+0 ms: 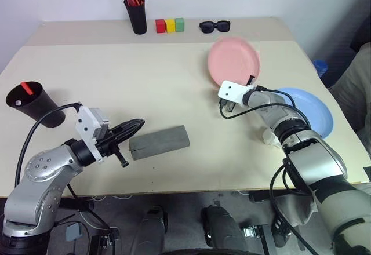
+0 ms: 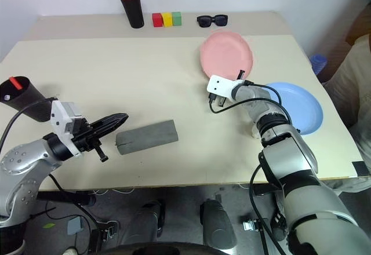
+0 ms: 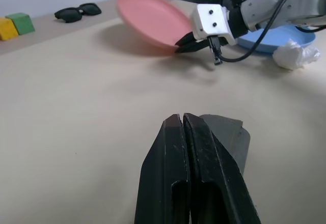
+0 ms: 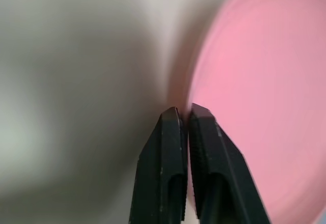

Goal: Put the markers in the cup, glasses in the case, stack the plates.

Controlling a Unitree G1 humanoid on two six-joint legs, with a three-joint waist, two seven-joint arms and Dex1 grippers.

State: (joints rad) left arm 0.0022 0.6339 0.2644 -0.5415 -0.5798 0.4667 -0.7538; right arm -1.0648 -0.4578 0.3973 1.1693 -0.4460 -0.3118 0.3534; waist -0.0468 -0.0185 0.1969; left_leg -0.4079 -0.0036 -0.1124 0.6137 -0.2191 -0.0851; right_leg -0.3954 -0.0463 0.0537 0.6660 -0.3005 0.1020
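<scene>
On the beige table (image 1: 174,93), right gripper (image 4: 184,113) is clamped on the near rim of the pink plate (image 1: 235,59), fingers pinched together over its edge; in the left wrist view that plate sits tilted, far edge lifted. Blue plate (image 1: 316,111) lies flat just beside the right forearm, apart from the pink one. Left gripper (image 3: 182,119) is fully closed, empty, tips just beside the end of the grey case (image 1: 159,142), which lies shut near the front edge. Black cup (image 1: 33,103) stands at the left edge with a red-capped marker (image 1: 26,87) inside. Pen pot (image 1: 137,13), coloured blocks (image 1: 169,25) and black sunglasses (image 1: 214,26) line the far edge.
</scene>
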